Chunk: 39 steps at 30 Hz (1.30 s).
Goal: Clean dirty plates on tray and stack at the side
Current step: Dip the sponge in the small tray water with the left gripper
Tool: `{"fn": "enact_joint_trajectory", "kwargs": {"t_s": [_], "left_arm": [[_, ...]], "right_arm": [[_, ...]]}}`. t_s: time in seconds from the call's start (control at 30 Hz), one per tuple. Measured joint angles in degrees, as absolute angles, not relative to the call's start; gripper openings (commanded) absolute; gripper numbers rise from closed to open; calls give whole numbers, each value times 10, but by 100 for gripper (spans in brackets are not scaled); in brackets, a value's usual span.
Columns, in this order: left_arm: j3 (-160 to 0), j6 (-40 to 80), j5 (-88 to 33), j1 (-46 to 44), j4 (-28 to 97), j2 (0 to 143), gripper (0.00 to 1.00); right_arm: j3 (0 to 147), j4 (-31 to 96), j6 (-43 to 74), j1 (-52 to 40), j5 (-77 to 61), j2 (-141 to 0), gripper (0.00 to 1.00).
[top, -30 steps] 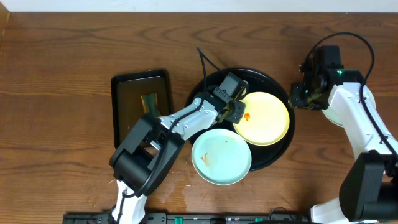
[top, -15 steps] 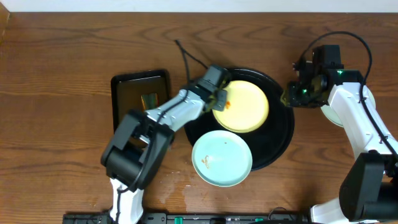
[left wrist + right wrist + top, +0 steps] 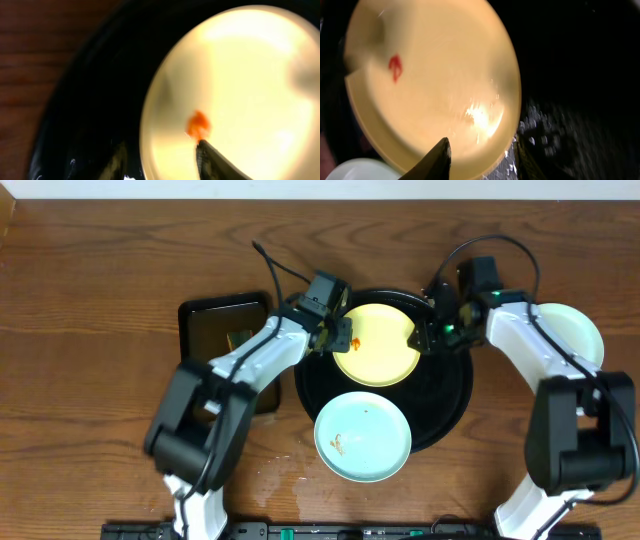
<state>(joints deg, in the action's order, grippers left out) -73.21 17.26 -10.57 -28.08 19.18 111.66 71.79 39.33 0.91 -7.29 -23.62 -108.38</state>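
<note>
While left gripper, parted, flanks the yellow plate on the left, right gripper, half-open, straddles its right rim.

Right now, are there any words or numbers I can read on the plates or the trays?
None: no word, number or brand can be read in any view.
The yellow plate has only an orange smear, which is not a sign.
The mint-blue plate, the round black tray and the rectangular tray show no print.
</note>
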Motion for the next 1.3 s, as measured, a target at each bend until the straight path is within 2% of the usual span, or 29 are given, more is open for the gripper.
{"fn": "enact_joint_trajectory", "kwargs": {"t_s": [0.07, 0.17, 0.27, 0.5, 0.7, 0.97, 1.2, 1.3], "left_arm": [[-732, 172, -107, -279, 219, 1064, 56], [-732, 171, -107, -275, 263, 988, 69], [-732, 168, -107, -267, 303, 923, 69], [-733, 161, 1, -242, 415, 875, 71], [-714, 194, 39, -183, 478, 890, 70], [-623, 212, 31, -96, 402, 900, 69], [-563, 214, -5, -76, 265, 934, 57], [-557, 215, -14, -76, 229, 976, 46]], "right_arm": [[718, 376, 23, -74, -230, -1101, 39], [718, 366, 35, -74, -216, -1110, 33], [718, 363, 43, -74, -211, -1121, 28], [722, 350, 55, -88, -214, -1149, 1], [723, 349, 57, -97, -212, -1151, 1], [729, 364, 69, -101, -185, -1149, 1], [729, 366, 72, -101, -169, -1146, 1], [729, 366, 73, -101, -168, -1146, 1]]}}
